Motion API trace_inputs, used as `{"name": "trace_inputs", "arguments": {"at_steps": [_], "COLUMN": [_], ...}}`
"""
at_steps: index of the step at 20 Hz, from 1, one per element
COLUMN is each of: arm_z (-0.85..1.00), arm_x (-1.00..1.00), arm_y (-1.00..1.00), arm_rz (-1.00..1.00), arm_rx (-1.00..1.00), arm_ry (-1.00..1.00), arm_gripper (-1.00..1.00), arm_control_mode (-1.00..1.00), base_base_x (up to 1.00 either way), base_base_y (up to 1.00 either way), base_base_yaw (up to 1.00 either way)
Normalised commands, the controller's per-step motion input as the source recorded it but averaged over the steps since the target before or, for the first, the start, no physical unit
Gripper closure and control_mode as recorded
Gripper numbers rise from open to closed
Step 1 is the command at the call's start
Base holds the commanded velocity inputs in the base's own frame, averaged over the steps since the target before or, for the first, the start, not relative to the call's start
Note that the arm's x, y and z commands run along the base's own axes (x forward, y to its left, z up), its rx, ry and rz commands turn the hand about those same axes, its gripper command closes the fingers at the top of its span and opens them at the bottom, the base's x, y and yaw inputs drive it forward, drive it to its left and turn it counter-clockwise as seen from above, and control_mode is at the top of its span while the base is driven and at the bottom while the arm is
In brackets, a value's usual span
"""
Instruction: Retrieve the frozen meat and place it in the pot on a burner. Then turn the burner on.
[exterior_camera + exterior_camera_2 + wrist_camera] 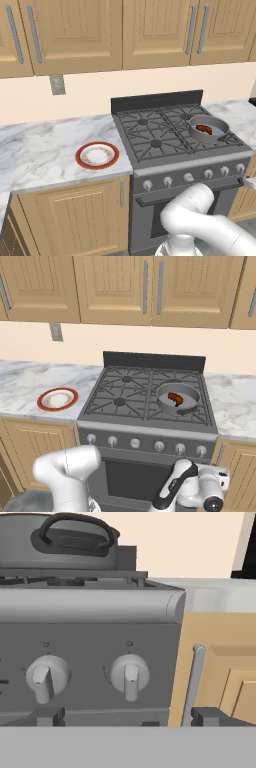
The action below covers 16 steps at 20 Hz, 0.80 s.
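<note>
Facing: stove knobs [129, 677], gripper [127, 717] hovering just in front
plate [97, 155]: sitting on counter [35, 150], left of stove [175, 145]
pot [178, 398]: resting on front-right burner
frozen meat [175, 399]: lying inside pot
gripper: jaws standing wide apart, gripping nothing

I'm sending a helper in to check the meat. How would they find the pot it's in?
Start at the grey stove between the marble counters. The pot sits on its front right burner, holding the reddish-brown frozen meat. It is shallow grey metal, unlike the red-rimmed plate on the left counter.
</note>
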Motion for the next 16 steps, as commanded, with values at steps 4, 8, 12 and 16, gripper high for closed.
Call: {"name": "trace_inputs", "arguments": {"at_steps": [4, 8, 12, 16], "arm_z": [0.00, -0.02, 0.00, -0.05], "arm_x": [0.15, 0.19, 0.26, 0.27], "arm_y": [0.00, 0.00, -0.08, -0.04], "arm_rz": [0.00, 0.00, 0.02, 0.01], "arm_rx": [0.00, 0.00, 0.00, 0.00], "arm_ry": [-0.02, -0.06, -0.05, -0.02], "arm_gripper": [-1.00, -1.00, -1.00, -1.00], "arm_control_mode": [-1.00, -1.00, -1.00, -1.00], "base_base_x": [0.00, 0.00, 0.00, 0.00], "base_base_y": [0.00, 0.00, 0.00, 0.00], "base_base_yaw": [0.00, 0.00, 0.00, 0.00]}}
